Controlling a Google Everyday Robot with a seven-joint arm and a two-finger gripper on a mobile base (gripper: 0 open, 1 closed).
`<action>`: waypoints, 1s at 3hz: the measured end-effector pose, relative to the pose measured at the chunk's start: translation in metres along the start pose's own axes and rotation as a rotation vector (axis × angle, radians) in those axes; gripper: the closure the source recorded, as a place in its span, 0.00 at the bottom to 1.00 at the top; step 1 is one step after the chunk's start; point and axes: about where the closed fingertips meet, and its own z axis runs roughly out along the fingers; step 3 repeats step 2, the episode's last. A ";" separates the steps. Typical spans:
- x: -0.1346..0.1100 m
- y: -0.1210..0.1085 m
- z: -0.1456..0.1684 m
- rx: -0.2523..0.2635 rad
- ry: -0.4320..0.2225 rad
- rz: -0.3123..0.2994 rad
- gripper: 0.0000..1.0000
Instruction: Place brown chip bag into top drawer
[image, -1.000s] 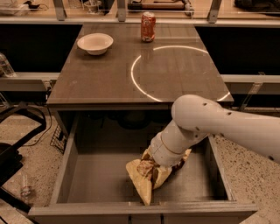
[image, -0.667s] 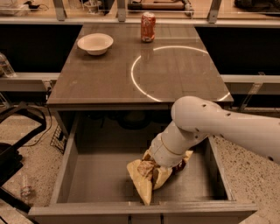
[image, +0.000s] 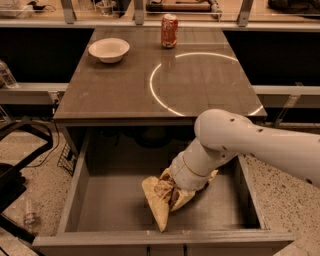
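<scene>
Camera view | gripper (image: 176, 188) down inside top drawer (image: 75, 190), against brown chip bag (image: 157, 206) on drawer floor | grip state: cannot tell, hidden by arm (image: 250, 145).

Gripper (image: 174, 188) perhaps hidden in chip bag (image: 158, 202)

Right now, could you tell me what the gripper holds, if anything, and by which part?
Cannot be told: the gripper is in the top drawer at the brown chip bag, its hold hidden by the wrist.

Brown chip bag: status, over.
Gripper down in top drawer, against brown chip bag. Bag inside, tip on drawer floor. Bowl, soda can on tabletop, not in the way.
</scene>
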 end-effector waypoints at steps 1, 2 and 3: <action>-0.001 0.000 0.000 0.000 0.001 -0.001 0.07; -0.001 0.001 -0.001 0.000 0.002 -0.003 0.00; -0.001 0.001 -0.001 0.000 0.002 -0.003 0.00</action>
